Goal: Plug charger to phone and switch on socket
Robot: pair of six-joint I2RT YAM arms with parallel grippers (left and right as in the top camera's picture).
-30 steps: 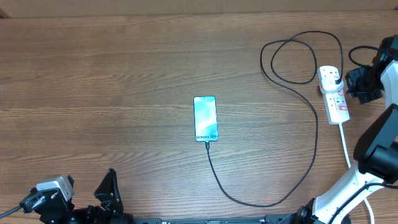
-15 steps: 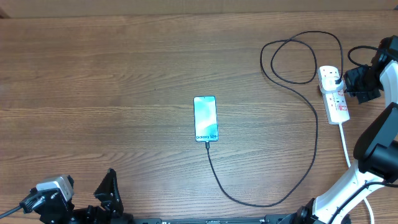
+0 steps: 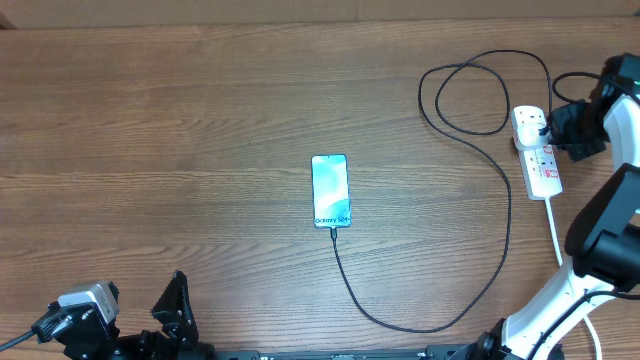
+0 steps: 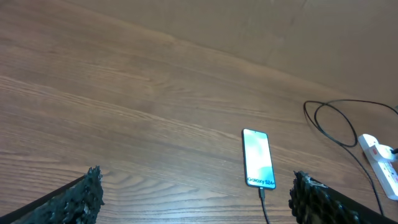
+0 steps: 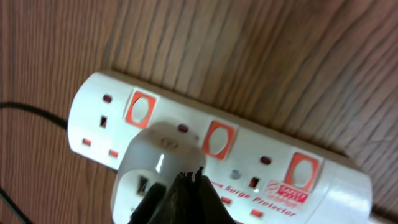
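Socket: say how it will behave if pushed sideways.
The socket would probably slide rather than tip, since it lies flat and long on the smooth table. It looks like light, rigid plastic, so it likely moves easily. Its white cord and the charger may drag or pivot it.

desk: brown wood, visible grain, smooth, faint sheen | socket: white glossy plastic, red switches | adapter: white shiny plastic | phone: glossy screen, dark rim | charger: thin black cable, matt

Overhead straight down; left wrist raised, oblique, phone in both; right wrist close above socket.
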